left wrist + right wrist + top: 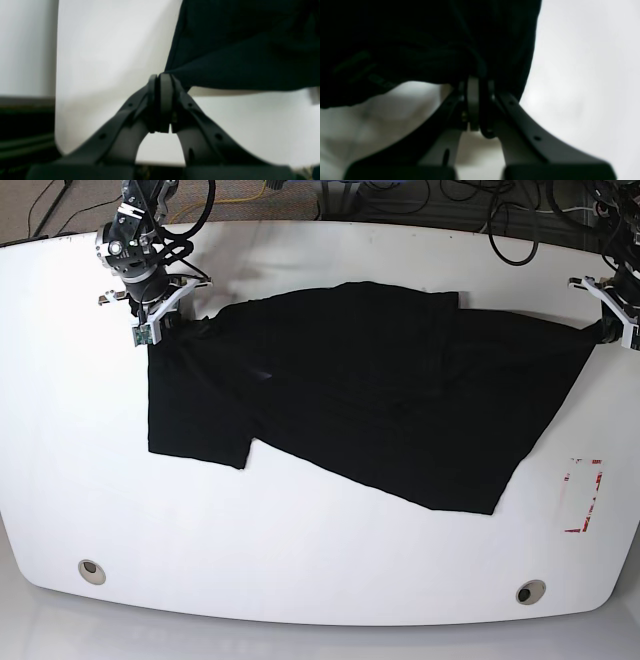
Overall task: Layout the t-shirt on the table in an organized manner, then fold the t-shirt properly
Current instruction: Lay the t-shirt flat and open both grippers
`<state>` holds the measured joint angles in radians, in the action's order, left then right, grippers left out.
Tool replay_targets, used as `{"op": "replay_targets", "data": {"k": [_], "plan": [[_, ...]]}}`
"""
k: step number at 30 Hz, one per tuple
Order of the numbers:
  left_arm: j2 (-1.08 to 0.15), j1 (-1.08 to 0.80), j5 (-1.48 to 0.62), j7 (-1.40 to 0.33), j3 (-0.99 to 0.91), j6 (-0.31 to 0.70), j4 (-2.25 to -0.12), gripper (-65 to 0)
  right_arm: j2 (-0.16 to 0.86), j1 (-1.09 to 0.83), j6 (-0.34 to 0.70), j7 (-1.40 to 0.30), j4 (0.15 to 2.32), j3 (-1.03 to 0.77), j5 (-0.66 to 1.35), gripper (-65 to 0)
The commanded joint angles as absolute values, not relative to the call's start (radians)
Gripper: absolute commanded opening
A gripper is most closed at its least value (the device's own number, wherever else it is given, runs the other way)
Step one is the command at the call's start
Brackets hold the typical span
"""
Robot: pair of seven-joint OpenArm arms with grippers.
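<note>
The black t-shirt [370,400] lies stretched across the far half of the white table [300,530], plain dark side up with no print showing. One sleeve hangs toward the front at the left. My left gripper [603,330] is at the far right edge, shut on a corner of the t-shirt [245,50]; in its wrist view the left gripper [162,77] pinches the fabric well above the table [112,50]. My right gripper [165,325] is at the far left, and the right wrist view shows this right gripper [480,82] shut on the t-shirt [420,37], lifted slightly off the table [582,75].
Two round grey grommet holes [91,570] [530,591] sit near the front edge. A red-outlined rectangle mark [583,495] is at the right. Cables [400,200] run behind the table. The table's edge [56,100] lies close to the left gripper.
</note>
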<state>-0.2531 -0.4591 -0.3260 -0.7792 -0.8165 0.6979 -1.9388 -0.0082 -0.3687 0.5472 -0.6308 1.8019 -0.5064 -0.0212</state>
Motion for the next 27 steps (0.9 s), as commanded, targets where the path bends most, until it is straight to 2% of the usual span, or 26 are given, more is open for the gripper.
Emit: {"op": "replay_targets", "data": {"k": [1,3,4,5,6,9,12,17,20,27], "plan": [[-0.269,-0.476,-0.338,-0.760,-0.826,0.698,-1.956,-65.0,-0.001,-0.386,0.544,-0.616,1.824,-0.510,-0.016,-60.9],[-0.269,-0.487,-0.338,-0.759,-0.826,0.698,-1.956,-65.0,-0.001,-0.395,0.544,-0.616,1.824,-0.510,-0.016,-54.4],[-0.269,-0.493,-0.338,-0.759,-0.826,0.698,-1.956,-65.0,-0.001,-0.401,0.544,-0.616,1.824,-0.512,-0.016,-48.0],[-0.269,-0.493,-0.338,-0.759,-0.826,0.698,-1.956,-65.0,-0.001,-0.403,0.544,-0.616,1.824,-0.512,-0.016,-46.0],[-0.269,-0.495,-0.338,-0.759,-0.828,0.698,-1.956,-65.0,-0.001,-0.409,0.544,-0.616,1.824,-0.512,-0.016,-40.0],[-0.269,-0.509,-0.338,-0.759,-0.831,0.698,-1.956,-65.0,-0.001,-0.420,0.544,-0.616,1.824,-0.513,-0.016,-28.4],[-0.269,-0.521,-0.338,-0.759,-0.843,0.698,-1.956,-65.0,-0.001,-0.435,0.544,-0.616,1.824,-0.513,-0.016,-21.4],[-0.269,-0.521,-0.338,-0.759,-0.848,0.698,-1.956,-65.0,-0.001,-0.453,0.544,-0.616,1.824,-0.513,-0.007,-20.5],[-0.269,-0.521,-0.337,-0.759,-0.848,0.698,-1.956,-62.1,-0.001,-0.466,0.544,-0.616,1.824,-0.513,0.036,-20.5],[-0.269,-0.521,-0.337,-0.760,-0.848,0.698,-1.956,-39.4,0.002,-0.516,0.539,-0.621,1.854,-0.513,0.099,-20.5]]}}
